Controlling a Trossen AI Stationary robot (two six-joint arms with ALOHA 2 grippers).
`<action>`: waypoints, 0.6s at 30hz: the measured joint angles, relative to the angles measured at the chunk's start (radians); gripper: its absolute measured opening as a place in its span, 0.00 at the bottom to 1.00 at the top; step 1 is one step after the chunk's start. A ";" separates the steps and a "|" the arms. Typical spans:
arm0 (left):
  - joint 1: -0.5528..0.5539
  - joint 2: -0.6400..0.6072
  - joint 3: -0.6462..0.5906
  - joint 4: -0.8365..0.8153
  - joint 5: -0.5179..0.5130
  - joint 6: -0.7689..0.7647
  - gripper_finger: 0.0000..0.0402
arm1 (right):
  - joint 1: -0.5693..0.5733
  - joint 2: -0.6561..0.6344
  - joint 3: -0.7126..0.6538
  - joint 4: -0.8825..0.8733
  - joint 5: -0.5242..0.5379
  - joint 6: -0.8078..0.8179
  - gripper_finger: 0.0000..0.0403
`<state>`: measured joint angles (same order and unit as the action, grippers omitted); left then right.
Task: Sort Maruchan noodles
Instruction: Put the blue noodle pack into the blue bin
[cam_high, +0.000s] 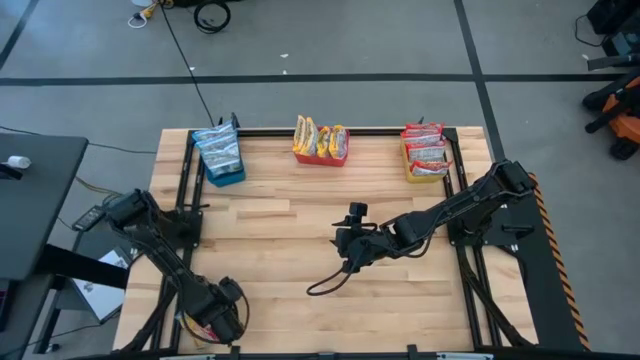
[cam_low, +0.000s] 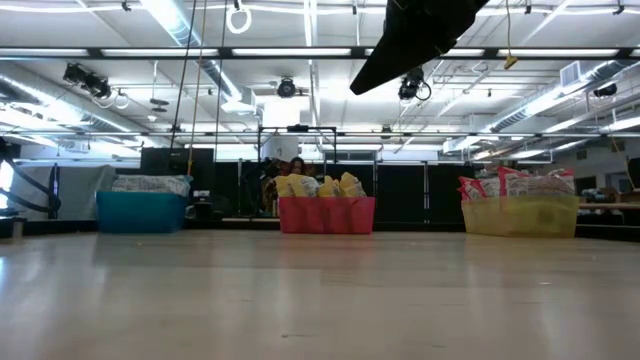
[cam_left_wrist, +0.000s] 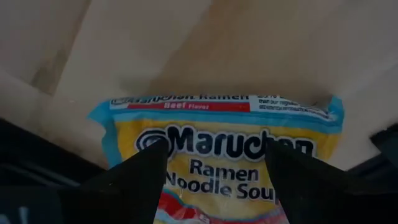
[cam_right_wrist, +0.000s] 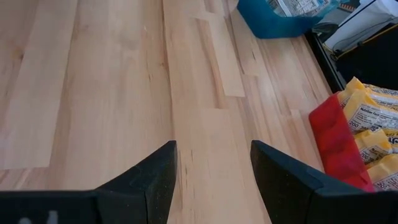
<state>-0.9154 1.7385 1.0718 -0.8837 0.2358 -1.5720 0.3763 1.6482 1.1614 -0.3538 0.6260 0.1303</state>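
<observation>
1. The left arm (cam_high: 160, 245) reached from its base at the table's left edge toward the near-left corner, bent at the elbow, with the wrist turned down over the table's near edge.
2. The left gripper (cam_high: 215, 318) hung at that near-left corner; in the left wrist view its two dark fingers (cam_left_wrist: 140, 180) stood spread, one on each side of a packet's printed face.
3. That Maruchan packet (cam_left_wrist: 217, 146), yellow with a blue border and a red "Beef Flavor" band, lay flat at the edge of the wooden table (cam_high: 290, 300), between the spread fingers; whether the fingers touched it could not be told.
4. The right arm (cam_high: 460, 205) stretched from the right side toward the table's middle, low and nearly level, with a cable looping beneath it.
5. The right gripper (cam_high: 348, 240) hovered over bare wood near the centre, its fingers (cam_right_wrist: 155, 174) parted with nothing between them.
6. Along the far edge stood three bins, well apart: a blue bin (cam_high: 222, 172) with blue-and-white packets (cam_high: 218, 148), a red bin (cam_high: 322, 157) with yellow packets (cam_high: 318, 135), and a yellow bin (cam_high: 420, 172) with red-and-white packets (cam_high: 425, 148).
7. In the low view the three bins stood in a row, and only a dark part of an arm (cam_low: 420, 40) showed at the top.
</observation>
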 joint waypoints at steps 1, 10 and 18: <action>0.001 0.008 0.000 0.005 -0.003 0.007 0.68 | 0.000 0.000 0.000 0.000 0.000 0.000 0.52; 0.003 0.028 0.001 0.015 -0.007 0.082 0.49 | 0.000 0.000 0.000 0.000 0.000 -0.003 0.52; 0.026 0.029 0.033 -0.136 -0.090 0.297 0.03 | -0.001 0.000 0.000 0.000 0.000 -0.013 0.52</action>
<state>-0.8893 1.7672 1.1045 -1.0196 0.1457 -1.2746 0.3755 1.6482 1.1614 -0.3534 0.6262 0.1171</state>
